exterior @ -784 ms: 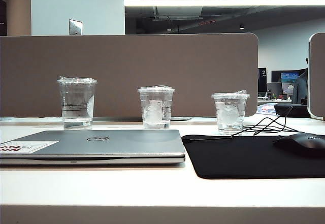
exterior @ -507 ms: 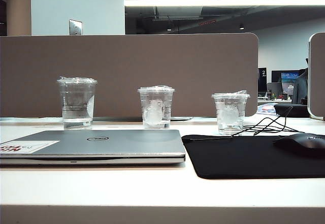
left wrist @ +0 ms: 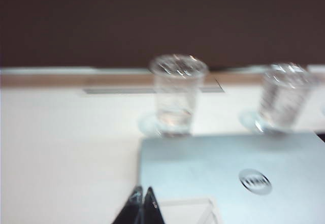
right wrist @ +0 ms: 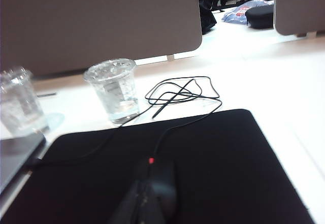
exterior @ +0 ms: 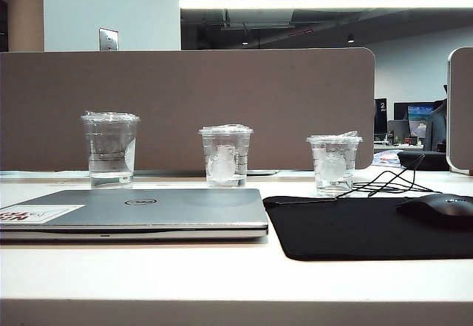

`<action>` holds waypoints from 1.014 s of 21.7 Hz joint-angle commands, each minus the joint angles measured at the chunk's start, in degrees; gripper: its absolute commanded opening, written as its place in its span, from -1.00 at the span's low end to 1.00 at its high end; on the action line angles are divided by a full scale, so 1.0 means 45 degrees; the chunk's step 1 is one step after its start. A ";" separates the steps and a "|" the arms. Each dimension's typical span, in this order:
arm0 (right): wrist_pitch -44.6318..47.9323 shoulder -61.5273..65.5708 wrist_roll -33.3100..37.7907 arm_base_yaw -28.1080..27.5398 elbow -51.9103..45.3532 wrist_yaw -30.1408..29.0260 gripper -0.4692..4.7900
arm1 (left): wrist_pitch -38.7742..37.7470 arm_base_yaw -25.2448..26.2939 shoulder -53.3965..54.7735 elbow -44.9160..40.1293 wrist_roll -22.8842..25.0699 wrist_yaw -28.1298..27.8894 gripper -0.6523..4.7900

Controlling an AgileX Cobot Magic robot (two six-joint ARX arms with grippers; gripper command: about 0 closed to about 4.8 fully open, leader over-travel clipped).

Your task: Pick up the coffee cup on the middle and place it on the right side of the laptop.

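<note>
The coffee cup (exterior: 225,156) stands in the middle of a row of three clear cups behind the closed silver laptop (exterior: 133,211). It has a white emblem on its side. The left wrist view shows it blurred (left wrist: 284,99) beyond the laptop lid (left wrist: 228,168). It also shows at the edge of the right wrist view (right wrist: 18,107). My left gripper (left wrist: 142,193) is shut and empty, held well up, short of the laptop's left part. My right gripper (right wrist: 142,198) is shut and empty above the mouse. Neither gripper appears in the exterior view.
A larger ringed cup (exterior: 109,148) stands at the left and a short cup (exterior: 334,163) at the right. A black mouse pad (exterior: 355,230) lies right of the laptop with a black mouse (exterior: 440,208) and its looped cable (right wrist: 183,94). A brown partition (exterior: 185,104) stands behind.
</note>
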 commanded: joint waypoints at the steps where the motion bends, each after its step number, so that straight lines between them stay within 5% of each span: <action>1: 0.0583 -0.0024 0.1739 0.0005 -0.0053 -0.0015 -0.83 | 0.0257 -0.0243 0.2652 0.1413 -0.0044 0.1219 -0.78; 8: 0.2603 -0.0019 0.3084 0.0010 -0.0053 -0.1433 -0.83 | 0.1399 -0.2778 0.9520 0.4619 -0.0039 0.1355 -0.78; 11: 0.2841 0.0024 0.3084 0.0005 0.0078 -0.1331 -0.83 | 0.3245 -0.3138 1.1647 0.4901 -0.0044 0.2710 -0.78; 19: 0.3526 0.2487 0.1331 0.0277 0.1588 -0.0899 -0.83 | 0.4061 -0.3196 1.2497 0.5066 -0.0039 0.2875 -0.78; 22: 0.5406 0.6533 0.1438 0.0816 0.2929 -0.2506 -0.83 | 0.4823 -0.3196 1.2497 0.5066 -0.0039 0.2866 -0.78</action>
